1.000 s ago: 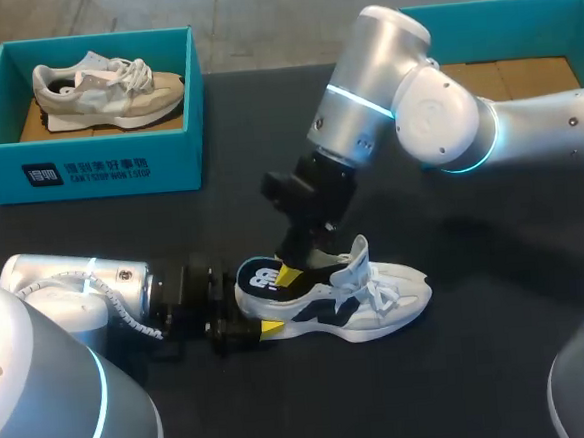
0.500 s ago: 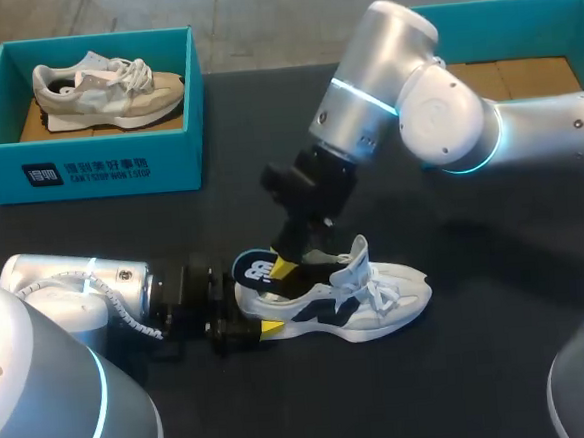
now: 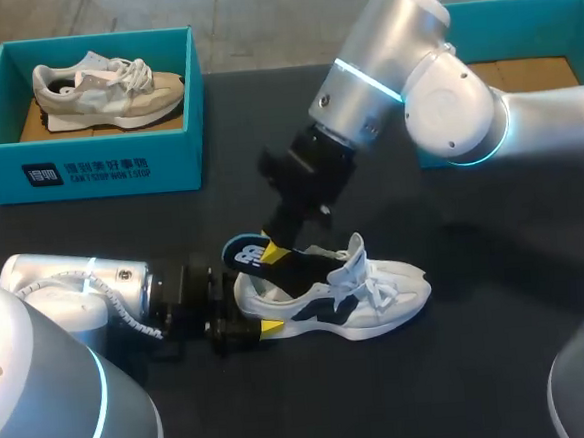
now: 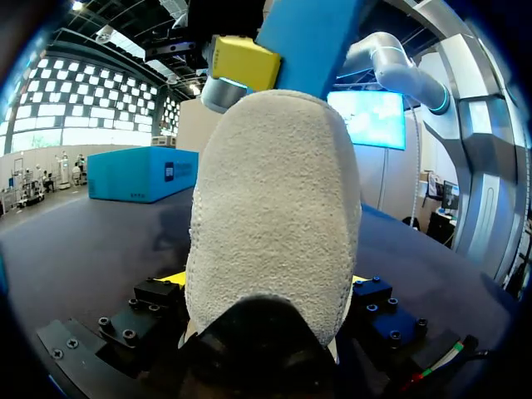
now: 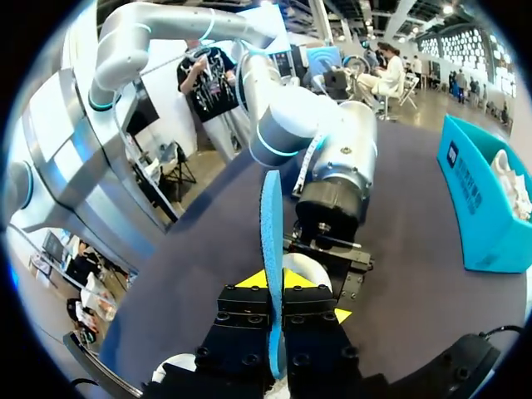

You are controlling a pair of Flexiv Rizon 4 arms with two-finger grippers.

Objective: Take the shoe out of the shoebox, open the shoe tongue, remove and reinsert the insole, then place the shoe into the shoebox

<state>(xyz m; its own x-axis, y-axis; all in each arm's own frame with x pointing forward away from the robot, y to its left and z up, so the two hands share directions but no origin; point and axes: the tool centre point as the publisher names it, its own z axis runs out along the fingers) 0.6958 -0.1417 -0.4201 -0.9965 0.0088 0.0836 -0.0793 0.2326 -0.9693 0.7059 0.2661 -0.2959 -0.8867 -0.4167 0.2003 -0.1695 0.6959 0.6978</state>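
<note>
Our left gripper (image 4: 264, 287) clamps the white-and-navy shoe (image 3: 358, 300) at its heel. Our right gripper (image 5: 276, 283) pinches the blue insole (image 3: 246, 254), tilted, half out; tongue (image 3: 355, 260) raised.

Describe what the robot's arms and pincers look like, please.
The left arm and right arm are rounded, glossy silver-white tubes with glowing cyan rings at the joints. A white coiled cable runs along the left wrist. The left pincer and right pincer are black bolted blocks, each with two yellow-tipped fingers.
</note>
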